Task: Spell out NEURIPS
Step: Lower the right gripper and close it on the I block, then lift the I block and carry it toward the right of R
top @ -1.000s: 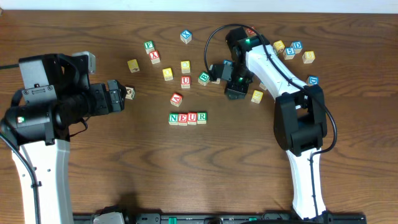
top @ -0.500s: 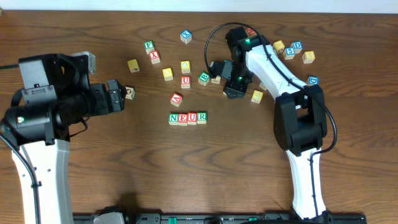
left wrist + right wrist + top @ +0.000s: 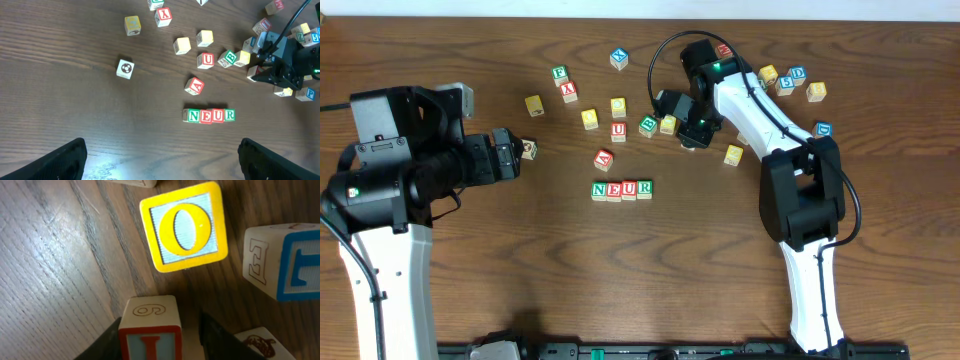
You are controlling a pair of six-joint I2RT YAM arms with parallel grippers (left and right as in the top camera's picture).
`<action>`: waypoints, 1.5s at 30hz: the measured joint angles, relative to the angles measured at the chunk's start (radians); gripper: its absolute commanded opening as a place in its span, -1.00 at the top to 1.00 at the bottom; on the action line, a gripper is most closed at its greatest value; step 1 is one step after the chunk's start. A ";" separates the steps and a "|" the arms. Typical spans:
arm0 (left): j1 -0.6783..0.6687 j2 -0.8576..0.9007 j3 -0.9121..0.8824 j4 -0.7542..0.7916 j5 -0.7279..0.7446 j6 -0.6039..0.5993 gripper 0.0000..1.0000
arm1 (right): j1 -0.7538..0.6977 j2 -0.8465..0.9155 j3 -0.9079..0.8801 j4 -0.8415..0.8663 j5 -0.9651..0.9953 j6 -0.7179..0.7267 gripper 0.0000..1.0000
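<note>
The left claw (image 3: 160, 152) hangs spread wide with nothing between its fingers, over bare table (image 3: 620, 280) short of the NEUR row (image 3: 621, 189). That row is four cubes touching side by side, with open wood to the right of the R and down to the near edge. The right claw (image 3: 161, 339) stands astride the red I cube (image 3: 150, 330). It looks spread rather than pinching, since a strip of wood shows between the cube and one finger. A yellow O cube (image 3: 182, 227) lies just beyond. I count some eighteen loose cubes scattered behind the row, though the arm hides a few.
</note>
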 measured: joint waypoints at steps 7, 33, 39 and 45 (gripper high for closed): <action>0.000 0.000 0.000 0.000 0.000 0.000 -0.90 | 0.001 0.000 0.000 0.000 0.000 0.020 0.67; 0.000 0.000 0.000 0.000 0.000 0.000 -0.90 | 0.025 0.000 0.210 -0.421 0.060 0.615 0.97; 0.000 0.000 0.000 0.000 0.000 0.000 -0.90 | 0.076 -0.021 0.210 -0.407 0.064 0.680 0.97; 0.000 0.000 0.000 0.000 0.000 0.000 -0.90 | 0.132 -0.180 0.209 -0.400 0.079 0.721 0.97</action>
